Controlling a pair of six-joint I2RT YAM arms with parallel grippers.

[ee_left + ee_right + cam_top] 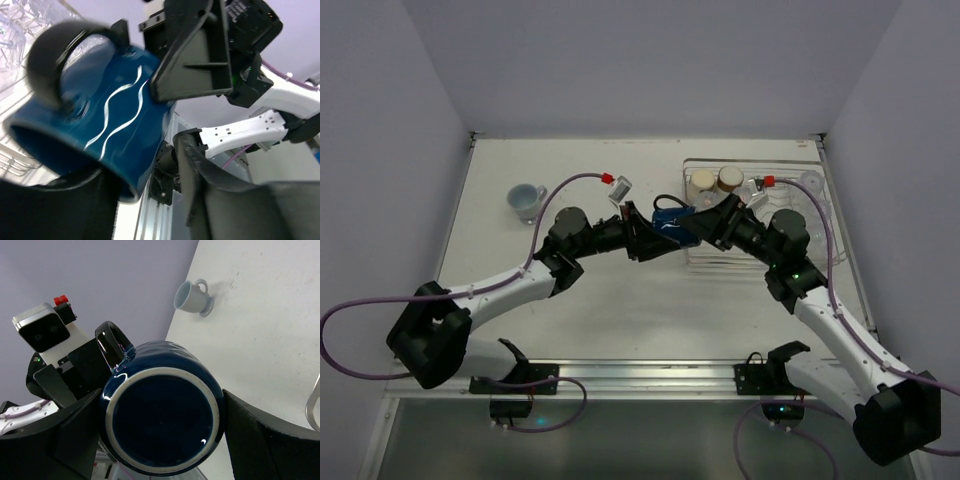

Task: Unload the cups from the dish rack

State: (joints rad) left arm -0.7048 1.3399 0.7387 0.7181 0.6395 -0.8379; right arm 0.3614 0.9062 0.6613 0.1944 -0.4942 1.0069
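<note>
The dark navy handled mug (670, 222) hangs in the air just left of the silver wire dish rack (760, 255). My right gripper (705, 225) is shut on it; in the right wrist view its two fingers press both sides of the mug's base (162, 427). My left gripper (642, 235) is open at the mug's rim end, and the mug (100, 120) lies against one finger. A cream cup and a brown cup with a cream top (716, 180) stand in the rack. The light blue-grey mug (527, 200) stands on the table at the left and also shows in the right wrist view (194, 297).
Clear glass tumblers (810, 190) sit in the rack's far right part. The rack takes up the right back of the white table (620, 310). Purple cables loop over both arms. Walls close off the table at the back and both sides.
</note>
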